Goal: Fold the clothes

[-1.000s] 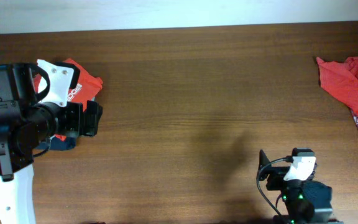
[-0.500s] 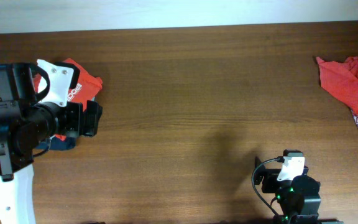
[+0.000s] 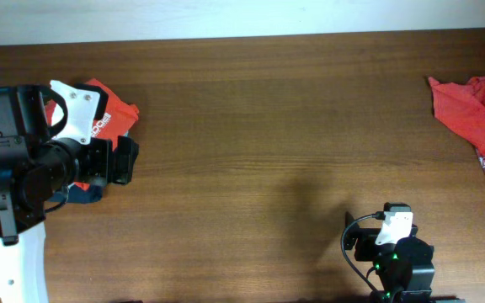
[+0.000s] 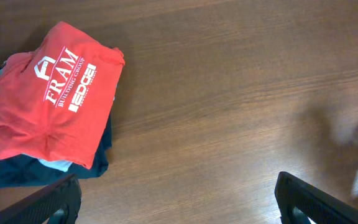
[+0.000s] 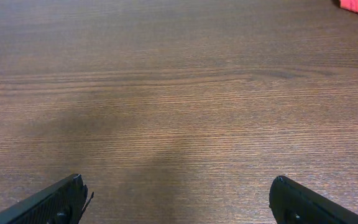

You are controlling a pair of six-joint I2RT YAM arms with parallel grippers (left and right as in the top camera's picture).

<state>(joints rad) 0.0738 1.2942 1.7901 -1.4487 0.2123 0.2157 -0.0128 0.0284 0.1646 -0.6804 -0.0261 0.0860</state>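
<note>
So both hands are empty right now. The left hand (image 4: 178, 186) is spread wide with nothing between its fingers, hovering over bare wood just beside the finished pile. The right hand (image 5: 176, 186) is wide open too, and all it looks down on is wood grain. It sits low at the near edge of the bench (image 3: 268, 126), right of the middle.

Going outward from the left hand, there's the folded red shirt (image 4: 48, 106), white "FRAM" logo facing up, done into a neat-ish rectangle. It sits on top of a dark garment (image 4: 17, 171), with a sliver of something light blue poking out between the two. That stack is at the left end of the bench.

Way over at the far right corner is the loose red shirt (image 3: 478, 109), all rumpled, trailing down along the right edge. It's well apart from both hands, and only a tiny red corner shows in the right wrist view.

My read is that this is the gap between garments: one pile is done and the next piece isn't touched yet. The next move looks like the right hand's job. It needs to reach out to that rumpled shirt, pinch an edge, drag it to the open middle and lay it flat. The left hand would have to come across to help spread it.
</note>
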